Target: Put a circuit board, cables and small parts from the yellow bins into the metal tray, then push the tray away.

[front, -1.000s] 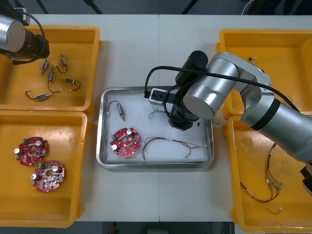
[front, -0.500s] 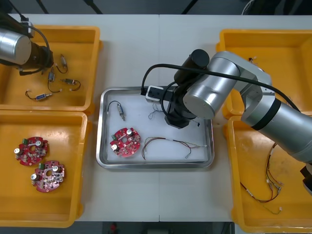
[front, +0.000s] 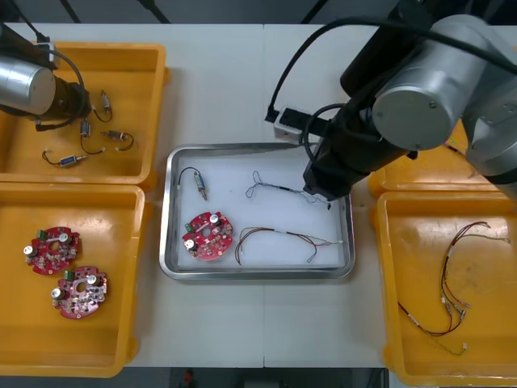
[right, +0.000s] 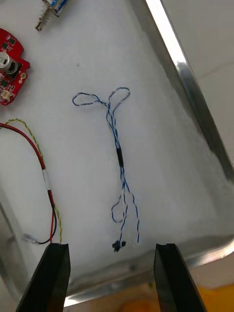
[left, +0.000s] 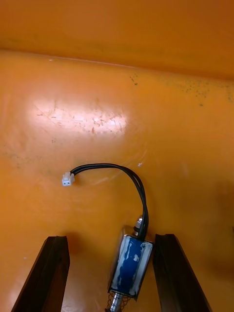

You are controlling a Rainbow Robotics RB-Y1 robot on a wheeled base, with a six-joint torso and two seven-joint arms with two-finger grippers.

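The left tool point(left: 111, 243) stood wide over a small metal part point(left: 130, 265) lying in its opening. The part was probably light, rigid and smooth, best held by its blue body. The right tool point(right: 111, 248) hung wide above the metal tray point(right: 195, 92).

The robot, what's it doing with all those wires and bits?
It's filling the metal tray. The right gripper hangs open over a twisted blue and white cable lying loose in it, near a red circuit board, a red and yellow cable and a small metal part. The left gripper is open in a yellow bin, fingers either side of a blue small metal part.
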